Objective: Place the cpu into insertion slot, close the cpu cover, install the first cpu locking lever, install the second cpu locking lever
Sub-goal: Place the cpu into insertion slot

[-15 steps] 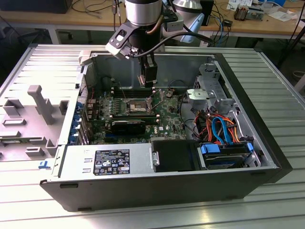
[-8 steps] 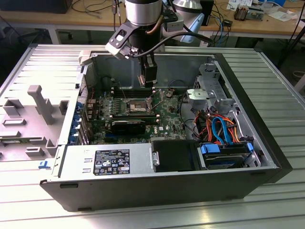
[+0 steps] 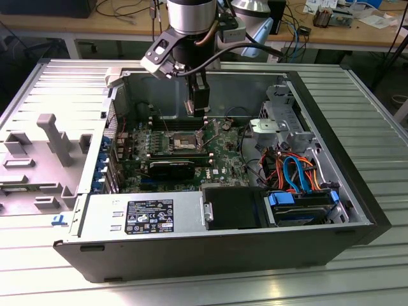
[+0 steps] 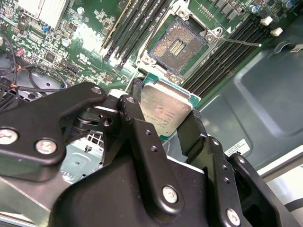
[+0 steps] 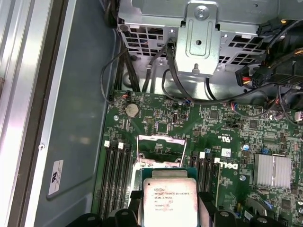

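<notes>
Worktop (image 3: 370, 102): ribbed metal, is carrying an open computer case (image 3: 210, 255); wooden benches (image 3: 64, 27) with cables are standing behind.
Claw (image 3: 199, 111): is clenching the cpu (image 4: 165, 106) by two opposite edges.
Cpu: is hanging over the green motherboard (image 5: 227, 142), near the uncovered insertion slot (image 4: 177, 45), not seated.

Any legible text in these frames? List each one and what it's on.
cpu lid, clamped in the gripper: several engraved lines, too small to quote reliably.
board logo: white brand mark, left unquoted; the board's other markings are too tiny to read.
power supply label: dense print and symbols, unreadable.
case sticker: a symbol and small print, unreadable.
</notes>
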`<control>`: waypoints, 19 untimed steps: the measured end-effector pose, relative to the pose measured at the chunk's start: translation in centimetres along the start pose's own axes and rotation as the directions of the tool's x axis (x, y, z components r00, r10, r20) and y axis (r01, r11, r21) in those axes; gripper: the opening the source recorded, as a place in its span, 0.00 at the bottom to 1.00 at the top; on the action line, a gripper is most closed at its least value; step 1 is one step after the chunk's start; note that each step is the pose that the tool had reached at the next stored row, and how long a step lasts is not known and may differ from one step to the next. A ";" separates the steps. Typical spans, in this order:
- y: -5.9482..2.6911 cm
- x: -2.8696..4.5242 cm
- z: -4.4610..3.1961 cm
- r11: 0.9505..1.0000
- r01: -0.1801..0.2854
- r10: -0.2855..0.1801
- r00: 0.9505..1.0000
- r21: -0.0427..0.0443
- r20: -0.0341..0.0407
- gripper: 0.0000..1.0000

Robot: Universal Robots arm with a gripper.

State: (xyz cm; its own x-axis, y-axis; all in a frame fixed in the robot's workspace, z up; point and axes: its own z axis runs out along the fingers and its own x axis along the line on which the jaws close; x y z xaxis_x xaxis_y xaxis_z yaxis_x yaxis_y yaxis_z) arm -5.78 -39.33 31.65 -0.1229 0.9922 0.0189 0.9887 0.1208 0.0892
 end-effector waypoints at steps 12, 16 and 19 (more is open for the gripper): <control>0.00 0.00 0.02 0.999 -0.051 0.051 0.999 -0.001 0.005 0.55; 0.00 0.00 0.02 0.998 -0.062 0.062 0.998 -0.001 0.006 0.55; 0.00 0.00 0.02 0.998 -0.067 0.067 0.998 -0.001 0.006 0.55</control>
State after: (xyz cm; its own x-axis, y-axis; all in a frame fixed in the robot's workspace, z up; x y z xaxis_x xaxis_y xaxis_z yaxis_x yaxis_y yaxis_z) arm -5.79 -39.33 31.62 -0.0558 0.9983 0.0188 0.9946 0.0539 0.0891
